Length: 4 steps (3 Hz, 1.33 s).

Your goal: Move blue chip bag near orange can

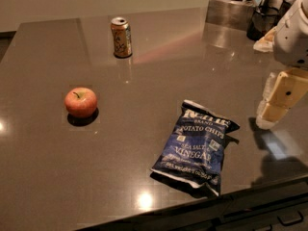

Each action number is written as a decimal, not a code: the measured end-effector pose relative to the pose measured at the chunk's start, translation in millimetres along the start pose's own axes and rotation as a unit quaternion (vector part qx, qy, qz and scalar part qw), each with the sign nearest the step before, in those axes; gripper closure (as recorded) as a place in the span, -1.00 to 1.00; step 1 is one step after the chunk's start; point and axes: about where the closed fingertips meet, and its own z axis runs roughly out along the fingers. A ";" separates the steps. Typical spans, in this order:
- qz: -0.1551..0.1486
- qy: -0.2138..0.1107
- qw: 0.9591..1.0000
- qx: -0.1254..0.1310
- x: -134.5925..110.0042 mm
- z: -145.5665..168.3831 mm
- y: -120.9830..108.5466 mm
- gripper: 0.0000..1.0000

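Note:
The blue chip bag [197, 146] lies flat on the dark countertop near the front edge, with white lettering and a black top edge. The orange can [121, 37] stands upright at the back, left of centre, far from the bag. My gripper [270, 110] hangs at the right edge of the view, to the right of the bag and a little above the counter, apart from the bag. It holds nothing that I can see.
A red apple [81, 102] sits on the left of the countertop [144, 90]. Metal containers and dark jars [240, 4] stand at the back right. The counter's front edge runs just below the bag.

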 end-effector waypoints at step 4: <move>-0.086 -0.022 0.995 -0.055 -14.7 38.3 15.5 -1.00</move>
